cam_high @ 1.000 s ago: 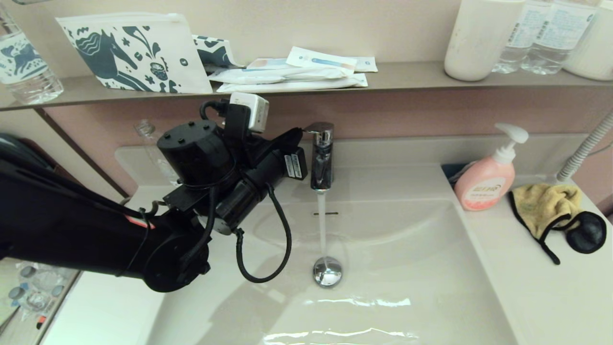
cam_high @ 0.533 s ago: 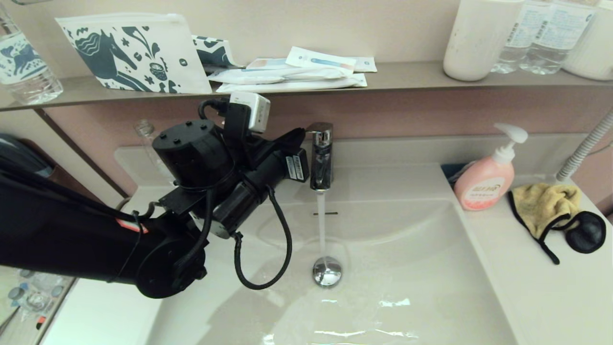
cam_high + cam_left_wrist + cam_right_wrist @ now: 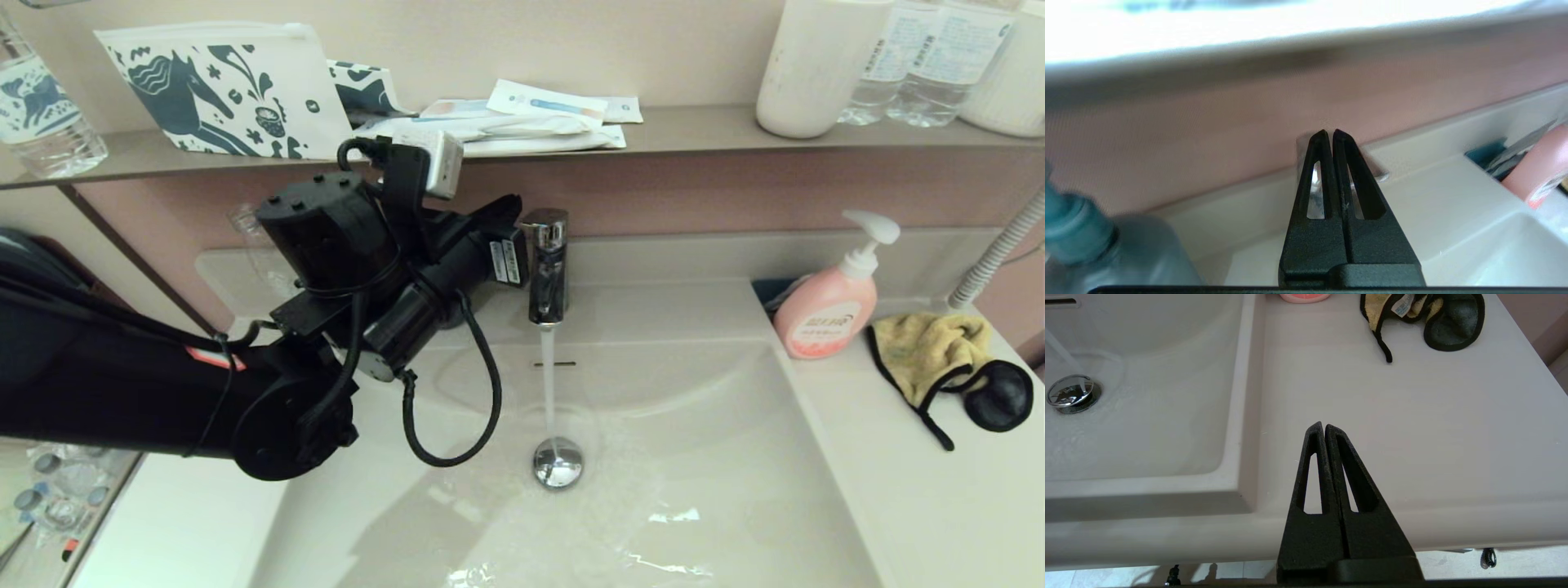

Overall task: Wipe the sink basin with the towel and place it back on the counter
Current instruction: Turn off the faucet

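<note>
The sink basin has water running into it from the chrome faucet onto the drain plug. My left gripper is shut and empty, its tips right beside the faucet's top; in the left wrist view the gripper stands in front of the faucet. The yellow towel lies crumpled on the counter at the right, black backing turned out. My right gripper is shut and empty above the counter's front edge, well short of the towel.
A pink soap pump bottle stands between basin and towel. The wall shelf above holds a printed pouch, packets, a white cup and bottles. A clear bottle stands left of the faucet. A ribbed hose runs at far right.
My left arm has risen and edged toward the faucet's top, still shut. The sheet of water in the basin has spread and shifted. The towel has not moved.
</note>
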Controlling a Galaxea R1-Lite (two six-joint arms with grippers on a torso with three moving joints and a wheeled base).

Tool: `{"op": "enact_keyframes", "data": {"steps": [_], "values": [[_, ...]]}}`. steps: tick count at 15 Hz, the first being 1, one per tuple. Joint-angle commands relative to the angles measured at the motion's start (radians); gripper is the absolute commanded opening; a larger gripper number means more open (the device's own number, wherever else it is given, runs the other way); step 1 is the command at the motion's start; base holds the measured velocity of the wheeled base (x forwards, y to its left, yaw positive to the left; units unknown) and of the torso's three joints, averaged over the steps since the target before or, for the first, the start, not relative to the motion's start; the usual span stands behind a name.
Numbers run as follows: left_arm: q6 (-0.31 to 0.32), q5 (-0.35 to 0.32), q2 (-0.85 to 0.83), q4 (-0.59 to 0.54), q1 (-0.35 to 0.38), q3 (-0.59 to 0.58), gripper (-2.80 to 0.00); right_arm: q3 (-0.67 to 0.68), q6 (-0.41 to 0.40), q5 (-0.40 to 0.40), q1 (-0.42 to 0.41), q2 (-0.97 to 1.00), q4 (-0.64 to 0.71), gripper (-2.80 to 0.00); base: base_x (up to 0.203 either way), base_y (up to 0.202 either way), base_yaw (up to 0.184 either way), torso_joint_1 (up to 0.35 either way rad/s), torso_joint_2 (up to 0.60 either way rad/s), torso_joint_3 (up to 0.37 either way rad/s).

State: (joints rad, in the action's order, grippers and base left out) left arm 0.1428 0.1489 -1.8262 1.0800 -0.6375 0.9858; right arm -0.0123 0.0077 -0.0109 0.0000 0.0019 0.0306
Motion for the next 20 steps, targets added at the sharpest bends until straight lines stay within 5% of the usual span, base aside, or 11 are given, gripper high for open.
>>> {"op": "enact_keyframes", "data": {"steps": [1,7,14,18,20], "values": [[0.011,0.001,-0.018,0.005,-0.011,0.018,-2.8,0.0,0.0,0.0,0.0,0.0,0.0,-2.8,0.0,0.0,0.0,0.0,0.0,0.0],[0.054,0.0,-0.067,0.005,-0.036,0.032,-2.8,0.0,0.0,0.0,0.0,0.0,0.0,-2.8,0.0,0.0,0.0,0.0,0.0,0.0],[0.054,0.002,-0.021,0.018,-0.053,-0.122,-2.8,0.0,0.0,0.0,0.002,0.0,0.0,-2.8,0.0,0.0,0.0,0.0,0.0,0.0],[0.056,0.031,0.111,-0.008,-0.088,-0.146,-2.8,0.0,0.0,0.0,0.002,0.0,0.0,-2.8,0.0,0.0,0.0,0.0,0.0,0.0],[0.056,0.043,0.202,-0.049,-0.112,-0.253,-2.8,0.0,0.0,0.0,0.0,0.0,0.0,-2.8,0.0,0.0,0.0,0.0,0.0,0.0]]}}
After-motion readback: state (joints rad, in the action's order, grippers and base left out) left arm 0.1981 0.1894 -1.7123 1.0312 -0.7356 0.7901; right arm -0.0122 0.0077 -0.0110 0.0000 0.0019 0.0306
